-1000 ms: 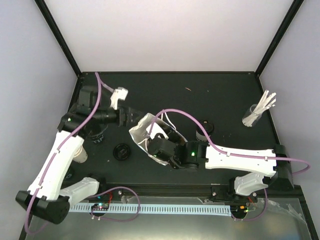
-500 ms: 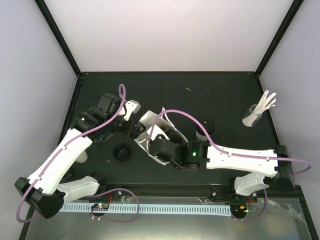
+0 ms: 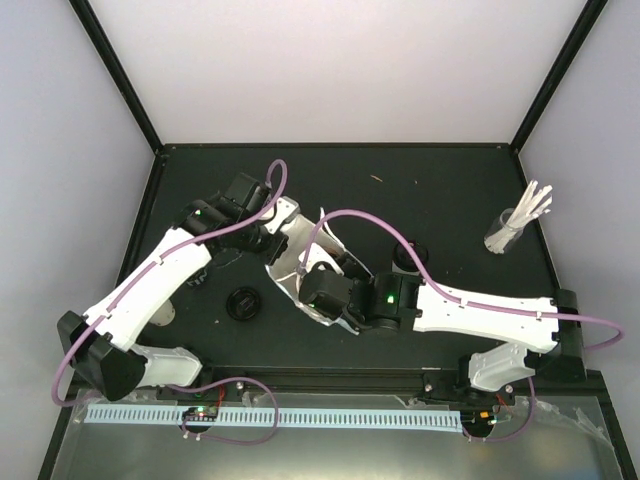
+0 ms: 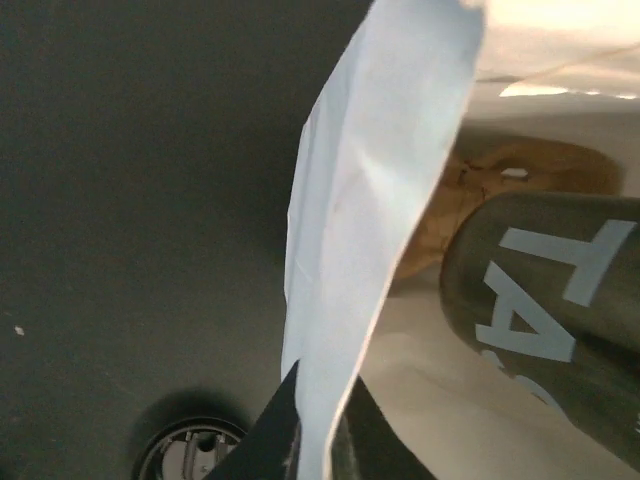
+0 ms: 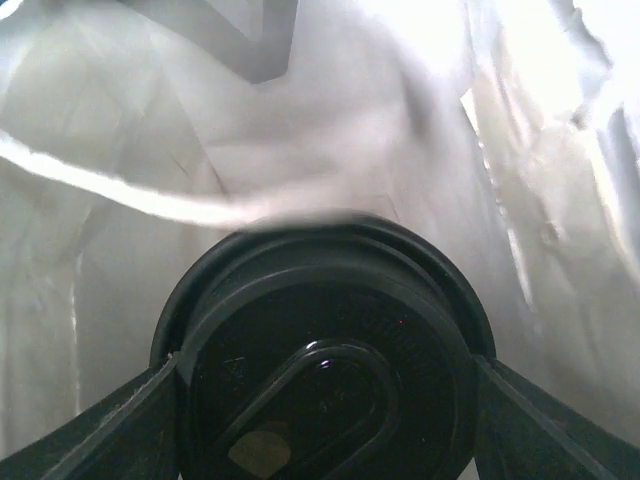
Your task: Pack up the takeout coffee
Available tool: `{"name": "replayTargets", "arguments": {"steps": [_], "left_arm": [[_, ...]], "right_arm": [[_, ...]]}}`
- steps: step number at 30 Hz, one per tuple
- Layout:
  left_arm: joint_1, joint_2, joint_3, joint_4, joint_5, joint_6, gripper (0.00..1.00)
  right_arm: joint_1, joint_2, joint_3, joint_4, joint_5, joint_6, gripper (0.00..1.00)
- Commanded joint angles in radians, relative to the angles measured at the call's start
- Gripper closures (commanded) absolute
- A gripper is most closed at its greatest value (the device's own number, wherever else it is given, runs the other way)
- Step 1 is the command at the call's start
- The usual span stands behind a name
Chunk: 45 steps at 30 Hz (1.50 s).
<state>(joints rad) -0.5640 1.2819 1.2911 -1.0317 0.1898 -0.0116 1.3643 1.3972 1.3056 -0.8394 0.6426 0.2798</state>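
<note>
Inside light-blue bag (image 4: 370, 200), lidded cup (image 5: 325, 340) is held by right gripper (image 5: 325, 415), jaws set wide about it, pulp carrier (image 4: 520, 180) lying at 2 o'clock from left gripper (image 4: 318, 440), which is pinched shut on bag wall.

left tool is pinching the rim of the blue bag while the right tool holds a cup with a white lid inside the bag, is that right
Not quite: the lid is black, not white, as the right wrist view shows. The rest stands: the left tool pinches the rim of the blue bag, and the right tool holds the cup inside the bag.
</note>
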Motion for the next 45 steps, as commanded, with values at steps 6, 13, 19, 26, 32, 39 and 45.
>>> {"name": "replayTargets", "arguments": {"steps": [6,13,19,26,32,39,45], "left_arm": [[-0.095,0.023,0.221,-0.1,-0.235,0.05,0.98],[-0.266,0.019,0.275,-0.105,-0.44,0.09,0.98],[-0.356,0.015,0.293,-0.106,-0.539,0.093,0.99],[-0.429,-0.023,0.298,-0.081,-0.677,0.13,0.98],[-0.495,-0.063,0.297,-0.046,-0.767,0.164,0.99],[-0.571,-0.091,0.255,-0.019,-0.818,0.192,0.98],[-0.602,-0.054,0.269,-0.085,-0.83,0.17,0.98]], "right_arm": [[-0.019,-0.007,0.025,-0.103,0.02,0.069,0.47],[-0.018,-0.063,-0.128,0.061,0.108,0.097,0.48],[-0.015,-0.081,-0.243,0.196,0.195,0.09,0.49],[0.005,-0.05,-0.22,0.154,0.186,0.139,0.49],[0.01,-0.054,-0.269,0.235,0.159,0.125,0.49],[0.008,-0.028,-0.31,0.265,0.171,0.17,0.49],[-0.02,0.043,-0.253,0.161,0.283,0.261,0.49]]}}
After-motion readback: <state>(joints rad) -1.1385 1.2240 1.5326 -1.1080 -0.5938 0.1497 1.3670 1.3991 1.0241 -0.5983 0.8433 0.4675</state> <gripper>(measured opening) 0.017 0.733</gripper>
